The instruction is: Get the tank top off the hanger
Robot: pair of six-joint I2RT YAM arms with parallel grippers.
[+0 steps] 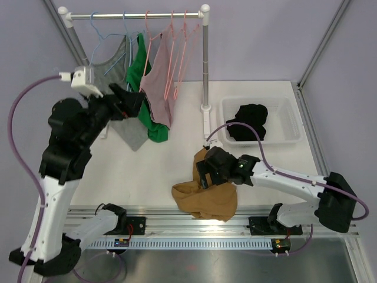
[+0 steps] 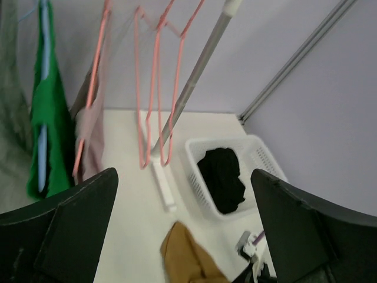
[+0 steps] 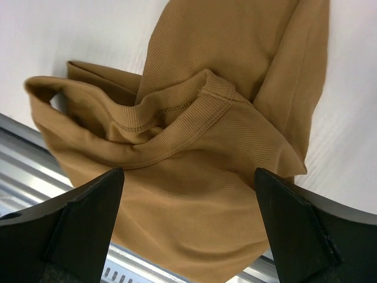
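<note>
In the top view the left tool (image 1: 132,100) hung raised beside the rack (image 1: 135,15), its fingers spread wide with nothing between them. The left wrist view showed the same, the left tool (image 2: 184,177) gaping at open air. A mauve top (image 1: 159,88) hung just beside it at about 2 o'clock, still on its hanger. Its long axis ran straight down from the rail. A green top (image 1: 155,131) hung close behind and a grey top (image 1: 133,134) sagged below the tool. Empty pink hangers (image 1: 177,53) dangled further along at 3 o'clock.

The right tool (image 1: 206,171) sat low at the counter's near edge, fingers also wide apart and gripping nothing. A brown top (image 1: 206,200) lay crumpled under it and out toward 6 o'clock, already off any hanger. From the right wrist, that brown top (image 3: 194,147) filled the gap between the fingers, its neckline bunched.

If the mauve top was the next to come off, the left arm was much the nearer. The move would probably turn on reaching toward 2 o'clock and drawing the fabric down along its hanging axis.
</note>
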